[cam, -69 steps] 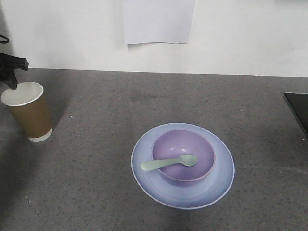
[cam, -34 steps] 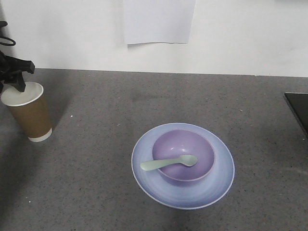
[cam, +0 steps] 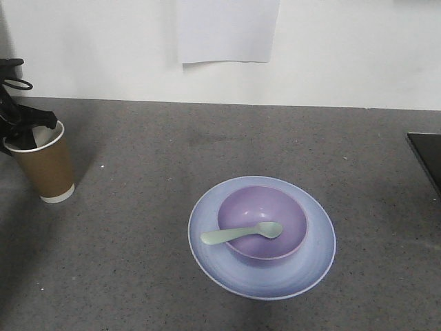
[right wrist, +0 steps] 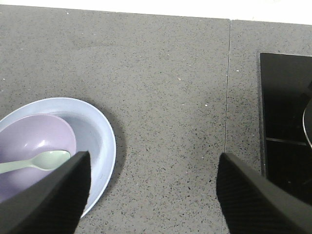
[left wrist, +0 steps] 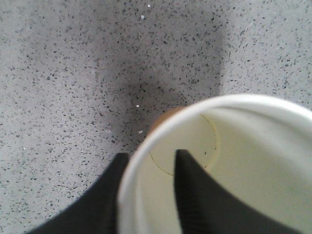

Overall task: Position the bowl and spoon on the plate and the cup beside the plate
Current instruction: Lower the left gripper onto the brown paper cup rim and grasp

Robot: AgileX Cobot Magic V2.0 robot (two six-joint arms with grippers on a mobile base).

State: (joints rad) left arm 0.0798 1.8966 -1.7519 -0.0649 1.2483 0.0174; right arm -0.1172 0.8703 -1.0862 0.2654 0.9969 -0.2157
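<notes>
We see a grey speckled stone counter [cam: 138, 276] running back to a white wall [cam: 344, 55], where a sheet of paper [cam: 227, 31] hangs. Wide bare counter lies between the cup [cam: 43, 165] at the far left edge of the front view and the plate [cam: 262, 276] near the middle. A black panel [cam: 427, 155] cuts in at the right edge; in the right wrist view it sits just past a seam in the counter.

Our left claw [left wrist: 146, 195] is at the cup's rim: one dark finger sits inside against the white inner wall, the other outside the rolled rim, so the jaws straddle the wall of the cup. We cannot tell whether they are pressing it. The cup stands upright on the counter, well apart from the plate.

Our right claw [right wrist: 153, 190] hangs above bare counter just right of the plate, its two dark fingers spread wide with nothing between them.

The smooth, matte lavender bowl [cam: 262, 222] sits inside the pale blue, shallow plate, toward its back. The mint spoon [cam: 241, 234] lies across the bowl, its long axis running nearly left to right, the oval head resting inside at the right and the thick handle reaching over the bowl's left rim.

The cup is brown paper with a white band at its base.
</notes>
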